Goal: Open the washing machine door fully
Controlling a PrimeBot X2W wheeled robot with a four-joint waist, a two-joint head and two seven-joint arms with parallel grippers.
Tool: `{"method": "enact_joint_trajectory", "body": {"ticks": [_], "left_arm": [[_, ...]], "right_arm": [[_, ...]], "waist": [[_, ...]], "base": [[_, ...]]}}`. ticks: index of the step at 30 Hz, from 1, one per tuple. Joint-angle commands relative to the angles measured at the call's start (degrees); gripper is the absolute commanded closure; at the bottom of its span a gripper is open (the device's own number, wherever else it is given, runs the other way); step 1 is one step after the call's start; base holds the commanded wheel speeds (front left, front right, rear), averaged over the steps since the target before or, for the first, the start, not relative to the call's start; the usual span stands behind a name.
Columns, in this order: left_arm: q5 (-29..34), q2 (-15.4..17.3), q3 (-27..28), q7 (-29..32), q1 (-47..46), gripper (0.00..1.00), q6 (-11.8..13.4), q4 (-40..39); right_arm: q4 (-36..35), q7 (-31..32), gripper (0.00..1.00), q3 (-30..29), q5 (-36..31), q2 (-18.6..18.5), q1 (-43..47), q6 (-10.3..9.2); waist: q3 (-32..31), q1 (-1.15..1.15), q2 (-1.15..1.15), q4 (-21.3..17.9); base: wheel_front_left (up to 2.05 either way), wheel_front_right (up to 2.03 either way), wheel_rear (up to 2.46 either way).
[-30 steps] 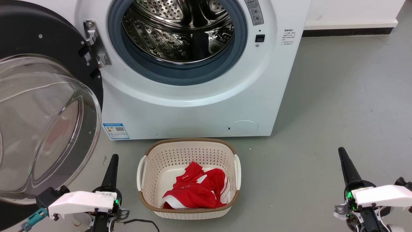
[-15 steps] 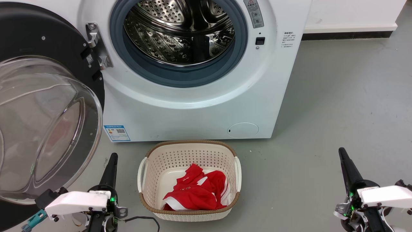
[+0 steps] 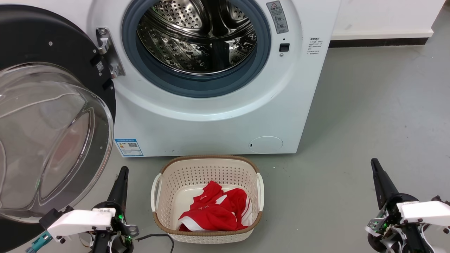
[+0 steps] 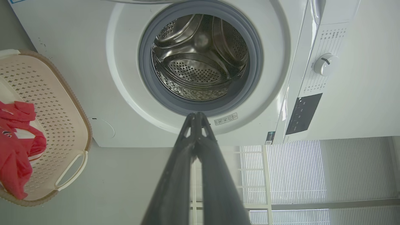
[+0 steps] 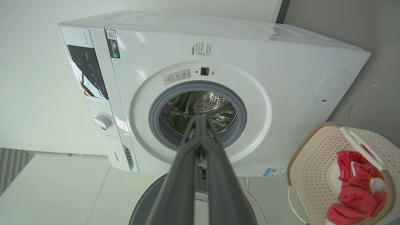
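1 round glossy door, perforated steel drum

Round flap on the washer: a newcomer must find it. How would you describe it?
Find the white washer with the open steel drum. Low on its front, above the basket, right of the blue label, sits the flap. It is a plain white circle, unprinted.

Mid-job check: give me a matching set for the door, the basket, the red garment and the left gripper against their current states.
1 washing machine door
2 basket
3 red garment
4 left gripper

A shut, holding nothing
B swung open
C on the floor before the washing machine
D lying in the basket

Pairs: 1-B, 2-C, 3-D, 4-A
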Motion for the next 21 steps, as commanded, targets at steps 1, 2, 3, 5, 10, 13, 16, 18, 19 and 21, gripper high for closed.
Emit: {"method": "enact_joint_trajectory", "body": {"ticks": [1,2,3,5,10,13,16,18,19,21], "left_arm": [[-1.1,0.0,0.3,0.3,-0.5,1.00,-0.3,0.1],[-1.5,-0.1,0.3,0.4,-0.5,1.00,-0.3,0.1],[-1.8,-0.1,0.4,0.6,-0.5,1.00,-0.3,0.2],[-2.7,-0.1,0.5,0.7,-0.5,1.00,-0.5,0.2],[-4.6,-0.1,0.7,1.2,-0.5,1.00,-0.5,0.4],[-5.7,-0.2,0.8,1.5,-0.5,1.00,-0.6,0.5],[-5.5,-0.2,0.8,1.5,-0.5,1.00,-0.6,0.4],[-5.5,-0.2,0.8,1.5,-0.5,1.00,-0.6,0.4],[-5.5,-0.2,0.8,1.5,-0.5,1.00,-0.6,0.4],[-5.5,-0.2,0.8,1.5,-0.5,1.00,-0.6,0.4]], "right_arm": [[0.2,0.4,1.00,-0.1,1.2,0.1,-0.6,0.00],[0.2,0.4,1.00,-0.2,1.7,0.1,-0.6,0.00],[0.2,0.6,1.00,-0.2,2.0,0.1,-0.6,0.00],[0.3,0.8,1.00,-0.3,2.8,0.1,-0.7,0.00],[0.5,1.3,1.00,-0.5,4.8,0.2,-0.8,0.00],[0.6,1.6,1.00,-0.7,5.9,0.2,-0.9,0.00],[0.5,1.6,1.00,-0.7,5.6,0.3,-0.9,0.00],[0.5,1.7,1.00,-0.8,5.5,0.3,-0.9,0.00],[0.5,1.7,1.00,-0.8,5.5,0.3,-0.9,0.00],[0.5,1.8,1.00,-0.8,5.4,0.3,-0.9,0.00]], "waist": [[-0.1,0.00,0.00,0.0],[-0.1,0.00,0.00,0.0],[-0.2,0.00,0.00,0.0],[-0.2,0.00,0.00,0.0],[-0.5,0.00,0.00,0.1],[-0.6,0.00,0.00,0.1],[-0.6,0.00,0.00,0.1],[-0.6,0.00,0.00,0.1],[-0.6,0.00,0.00,0.1],[-0.6,0.00,0.00,0.1]], "base": [[0.00,0.00,0.00],[0.00,0.00,0.00],[0.00,0.00,0.00],[0.00,0.00,0.00],[0.00,0.00,0.00],[0.00,0.00,0.00],[0.00,0.00,0.00],[0.00,0.00,0.00],[0.00,0.00,0.00],[0.00,0.00,0.00]]}}
